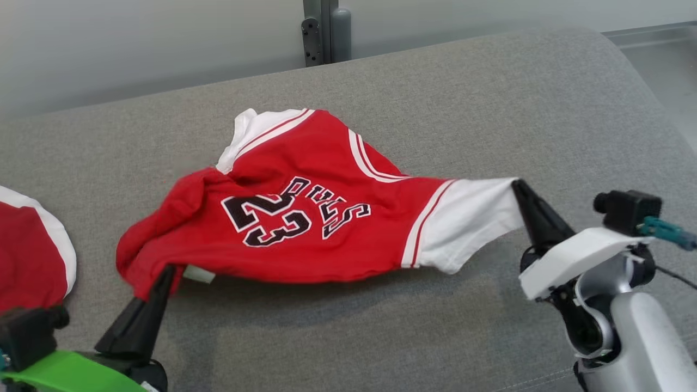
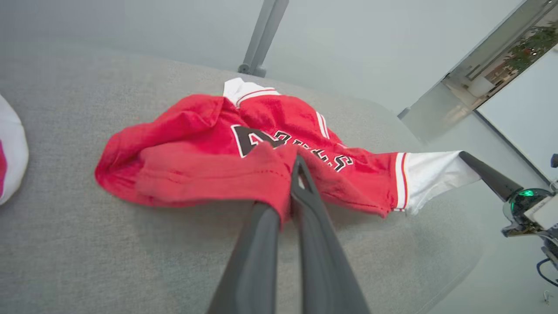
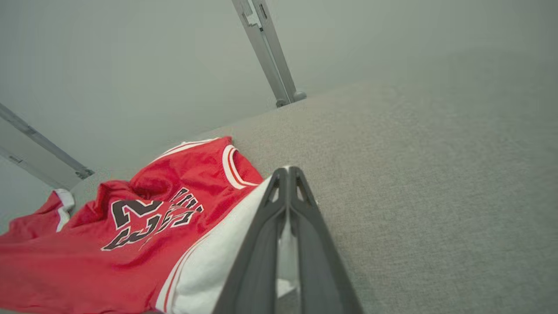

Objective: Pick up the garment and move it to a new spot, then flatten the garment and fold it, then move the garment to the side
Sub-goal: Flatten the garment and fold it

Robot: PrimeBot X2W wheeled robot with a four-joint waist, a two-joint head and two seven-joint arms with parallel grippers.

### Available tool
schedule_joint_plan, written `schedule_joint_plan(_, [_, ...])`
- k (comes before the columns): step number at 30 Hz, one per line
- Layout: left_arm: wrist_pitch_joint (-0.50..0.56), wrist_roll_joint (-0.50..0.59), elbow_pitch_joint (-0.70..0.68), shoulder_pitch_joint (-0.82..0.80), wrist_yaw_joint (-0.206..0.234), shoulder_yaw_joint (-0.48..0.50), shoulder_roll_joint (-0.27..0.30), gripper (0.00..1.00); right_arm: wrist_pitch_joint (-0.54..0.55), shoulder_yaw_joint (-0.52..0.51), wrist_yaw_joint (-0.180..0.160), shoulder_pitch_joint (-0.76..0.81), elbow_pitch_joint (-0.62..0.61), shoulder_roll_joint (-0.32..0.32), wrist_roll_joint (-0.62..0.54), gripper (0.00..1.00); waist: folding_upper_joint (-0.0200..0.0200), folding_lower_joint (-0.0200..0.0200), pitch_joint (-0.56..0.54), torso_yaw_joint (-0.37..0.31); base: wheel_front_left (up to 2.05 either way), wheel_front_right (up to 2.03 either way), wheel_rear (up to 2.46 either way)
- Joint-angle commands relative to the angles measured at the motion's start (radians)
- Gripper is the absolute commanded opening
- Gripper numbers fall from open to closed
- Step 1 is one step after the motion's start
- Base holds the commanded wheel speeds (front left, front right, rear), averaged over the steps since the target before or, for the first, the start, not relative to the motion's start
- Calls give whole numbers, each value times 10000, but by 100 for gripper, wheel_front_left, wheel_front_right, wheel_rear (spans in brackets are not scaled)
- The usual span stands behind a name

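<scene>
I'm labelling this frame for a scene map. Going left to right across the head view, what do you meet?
Second garment at the edge → left gripper → jersey, pinched at both ends → its white sleeve → right gripper.

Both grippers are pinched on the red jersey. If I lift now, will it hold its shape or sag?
Probably floppy: the jersey wrinkles and sags between the left gripper and right gripper. Likely light: it looks like thin cloth, held by small pinches at its ends. The crumpled red end may hang bunched rather than spread.
</scene>
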Motion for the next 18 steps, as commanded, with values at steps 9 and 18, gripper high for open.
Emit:
schedule_joint_plan(9, [1108,-1224,-3034,-1453,338,1415,1223,0,1557,-2039,2,3,-5393,128,1219,0,-1,-1,393,-401,0,0,0])
schedule_joint_plan(18, [2421,-2700,-3369,-5024,754,1748,2648,0,3179,-3841,2,-2988,-6755,-76,1404,0,-1,-1,1603,-617,0,0,0])
